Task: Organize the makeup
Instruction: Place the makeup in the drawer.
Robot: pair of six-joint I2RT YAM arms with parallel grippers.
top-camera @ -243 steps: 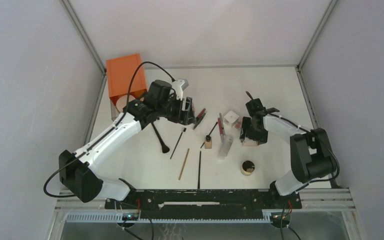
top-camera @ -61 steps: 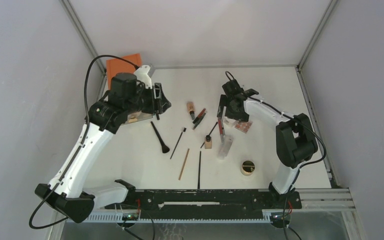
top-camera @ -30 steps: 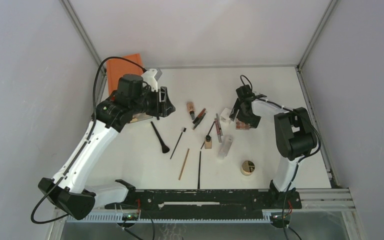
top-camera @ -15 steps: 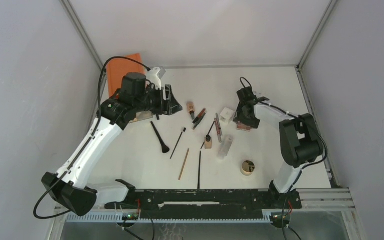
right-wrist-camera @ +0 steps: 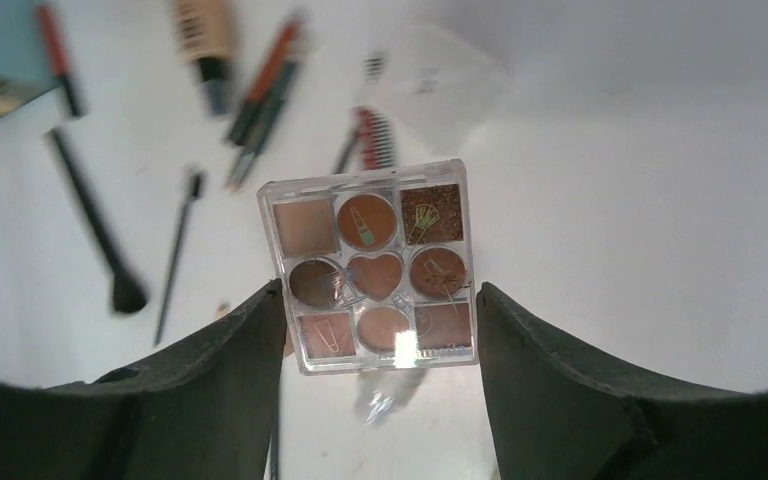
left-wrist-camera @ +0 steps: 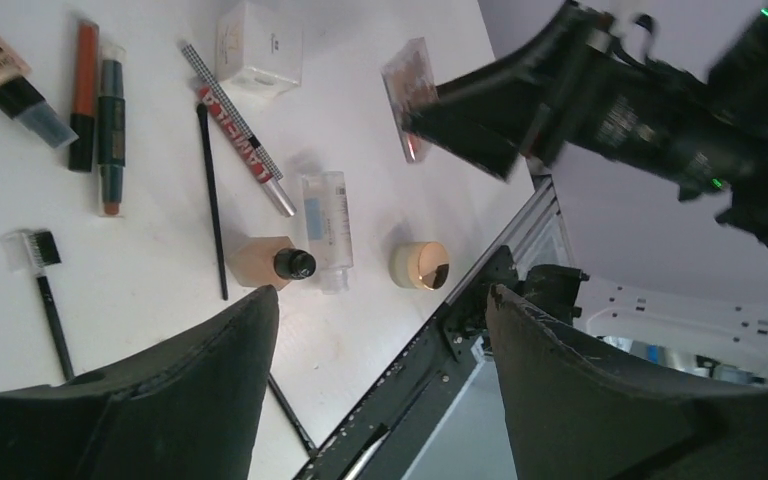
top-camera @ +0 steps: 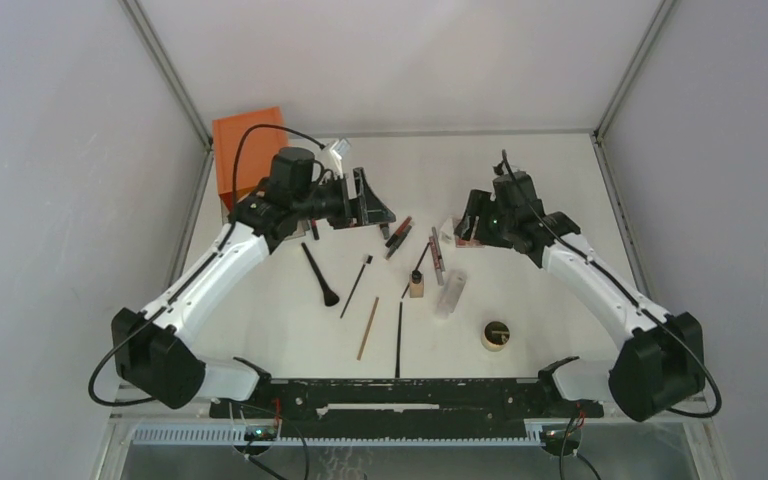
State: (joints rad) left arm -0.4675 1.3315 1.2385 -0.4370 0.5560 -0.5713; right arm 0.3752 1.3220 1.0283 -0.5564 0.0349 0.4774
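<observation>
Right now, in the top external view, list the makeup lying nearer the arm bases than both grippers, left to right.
Black brush → spoolie → wooden pencil → black pencil → small tan bottle → clear tube → round compact.

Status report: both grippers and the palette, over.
Left gripper open, empty. Right gripper shut on palette, held off table. Brush, tube loose below; nothing seen blocking.

The white bench point(top-camera: 430, 165) carries an orange box point(top-camera: 248, 140) at its far left. Around the middle lie a black brush point(top-camera: 320, 275), a spoolie point(top-camera: 355, 288), a wooden pencil point(top-camera: 368, 328), a black pencil point(top-camera: 399, 340), a small bottle point(top-camera: 417, 285) and a clear tube point(top-camera: 450, 293). A round compact point(top-camera: 496, 335) sits nearer, to the right.
</observation>
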